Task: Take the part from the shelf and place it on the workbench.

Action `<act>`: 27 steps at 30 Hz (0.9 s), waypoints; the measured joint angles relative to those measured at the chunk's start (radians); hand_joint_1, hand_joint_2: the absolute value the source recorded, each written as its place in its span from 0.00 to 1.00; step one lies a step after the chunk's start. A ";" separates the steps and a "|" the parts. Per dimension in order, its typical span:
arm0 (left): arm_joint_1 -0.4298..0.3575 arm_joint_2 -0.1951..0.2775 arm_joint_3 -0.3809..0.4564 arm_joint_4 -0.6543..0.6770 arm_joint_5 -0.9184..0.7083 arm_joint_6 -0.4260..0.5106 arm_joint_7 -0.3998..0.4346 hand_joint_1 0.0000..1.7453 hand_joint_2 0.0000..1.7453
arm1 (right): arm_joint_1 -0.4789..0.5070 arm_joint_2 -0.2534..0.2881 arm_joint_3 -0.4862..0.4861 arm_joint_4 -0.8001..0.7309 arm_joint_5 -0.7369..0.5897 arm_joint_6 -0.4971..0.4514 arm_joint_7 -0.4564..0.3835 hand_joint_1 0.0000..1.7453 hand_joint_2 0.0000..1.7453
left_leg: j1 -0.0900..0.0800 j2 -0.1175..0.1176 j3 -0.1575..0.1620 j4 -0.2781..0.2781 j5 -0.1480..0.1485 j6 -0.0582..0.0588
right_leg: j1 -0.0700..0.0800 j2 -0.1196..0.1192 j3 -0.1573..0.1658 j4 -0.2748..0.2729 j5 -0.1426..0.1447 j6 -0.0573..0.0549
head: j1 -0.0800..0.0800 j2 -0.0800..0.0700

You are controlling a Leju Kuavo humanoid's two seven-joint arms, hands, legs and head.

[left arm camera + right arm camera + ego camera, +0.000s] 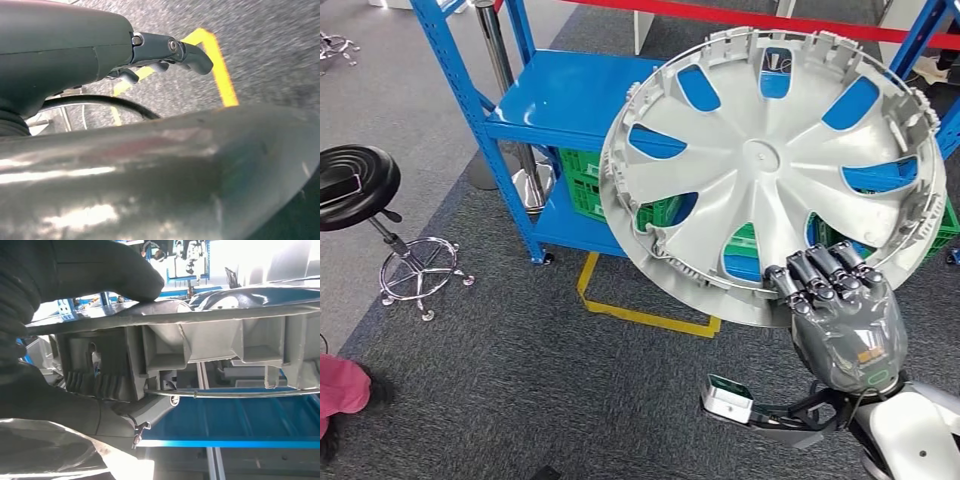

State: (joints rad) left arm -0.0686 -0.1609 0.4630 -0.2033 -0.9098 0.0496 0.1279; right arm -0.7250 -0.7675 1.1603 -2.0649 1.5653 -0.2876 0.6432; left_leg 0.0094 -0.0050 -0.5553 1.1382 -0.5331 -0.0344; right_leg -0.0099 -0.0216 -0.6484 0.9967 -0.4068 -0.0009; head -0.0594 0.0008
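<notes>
A large silver wheel cover (765, 160) with open spokes is held up, tilted, in front of the blue shelf (569, 100). My right hand (844, 320) grips its lower rim, fingers curled over the edge. In the right wrist view my thumb (113, 270) presses on one face of the rim (211, 340), with dark fingers on the other face. My left hand (166, 55) hangs over the grey carpet with its fingers stretched out and nothing in it.
Green crates (584, 185) sit on the shelf's lower level. Yellow floor tape (644, 315) marks a box before the shelf. A black stool (354, 185) stands at the left, a chrome post (497, 50) behind the shelf. A person's pink trouser leg (339, 390) shows at the lower left.
</notes>
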 joint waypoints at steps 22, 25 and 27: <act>-0.010 0.001 0.010 0.000 -0.056 0.023 -0.037 0.00 0.00 | 0.017 0.000 -0.003 0.025 -0.001 -0.036 0.000 1.00 1.00 | -0.016 -0.002 -0.131 -0.125 0.157 0.035 | 0.006 0.021 0.164 -0.028 -0.115 0.009 | 0.002 0.000; -0.012 -0.001 0.007 0.000 -0.071 0.023 -0.041 0.00 0.00 | 0.027 0.000 -0.012 0.025 -0.001 -0.027 0.000 1.00 1.00 | -0.013 -0.001 -0.164 0.034 -0.005 0.020 | 0.006 0.014 0.122 -0.028 -0.076 -0.008 | 0.002 0.000; -0.018 -0.002 0.003 0.000 -0.081 0.023 -0.043 0.00 0.00 | 0.033 0.000 -0.015 0.025 -0.001 -0.022 0.000 1.00 1.00 | -0.012 -0.001 -0.168 0.156 -0.042 0.017 | 0.008 0.011 0.087 -0.022 -0.052 -0.008 | 0.002 0.000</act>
State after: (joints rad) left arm -0.0868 -0.1629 0.4664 -0.2037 -0.9911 0.0729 0.0844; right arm -0.6920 -0.7674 1.1449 -2.0403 1.5644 -0.3098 0.6432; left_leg -0.0028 -0.0056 -0.7230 1.2942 -0.5746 -0.0178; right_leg -0.0023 -0.0109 -0.5613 0.9751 -0.4584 -0.0092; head -0.0572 0.0008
